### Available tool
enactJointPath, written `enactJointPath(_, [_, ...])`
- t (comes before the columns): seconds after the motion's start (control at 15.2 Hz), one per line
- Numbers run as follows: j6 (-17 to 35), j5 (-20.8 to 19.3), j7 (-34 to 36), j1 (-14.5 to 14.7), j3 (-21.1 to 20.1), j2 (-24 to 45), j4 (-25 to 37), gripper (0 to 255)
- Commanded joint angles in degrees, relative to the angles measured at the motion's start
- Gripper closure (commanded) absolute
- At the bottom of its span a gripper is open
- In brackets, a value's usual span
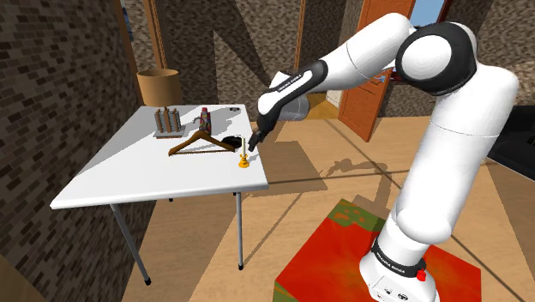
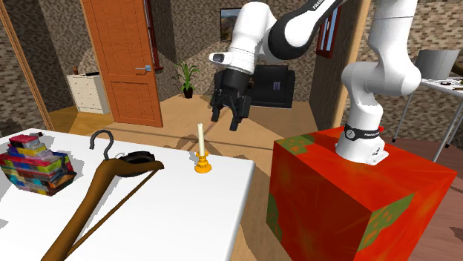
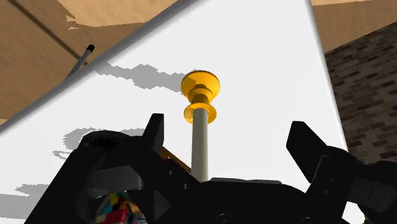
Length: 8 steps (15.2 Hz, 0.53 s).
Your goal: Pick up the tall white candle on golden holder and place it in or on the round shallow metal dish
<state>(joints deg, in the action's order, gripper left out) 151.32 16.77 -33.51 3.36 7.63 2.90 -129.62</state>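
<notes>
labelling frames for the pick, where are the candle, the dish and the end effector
candle (image 2: 199, 141), second exterior view, mid shaft
dish (image 2: 148, 156), second exterior view, its dark rim
end effector (image 2: 228, 122), second exterior view, midway between the fingertips

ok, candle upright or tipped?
Upright: the candle stands vertical in its golden holder on the table; open gripper off to the side, not touching it.

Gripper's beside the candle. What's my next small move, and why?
Probably move sideways toward the candle. The gripper is open and hangs beside the white candle, which stands upright in its golden holder clear of the fingers, touching neither. Shifting across until the fingers flank the shaft should set up the grasp.
</notes>
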Motion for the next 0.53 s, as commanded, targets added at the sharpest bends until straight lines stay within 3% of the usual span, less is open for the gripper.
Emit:
enactJointPath(0.0, [2.95,3.30,-3.28,-0.13,-0.46,4.17,2.91,0])
enactJointPath(0.13, [4.70,5.95,-5.97,-0.67,-1.20,7.70,6.09,0])
enactJointPath(0.46, [6.96,7.91,-7.42,-1.08,-2.26,11.60,7.68,0])
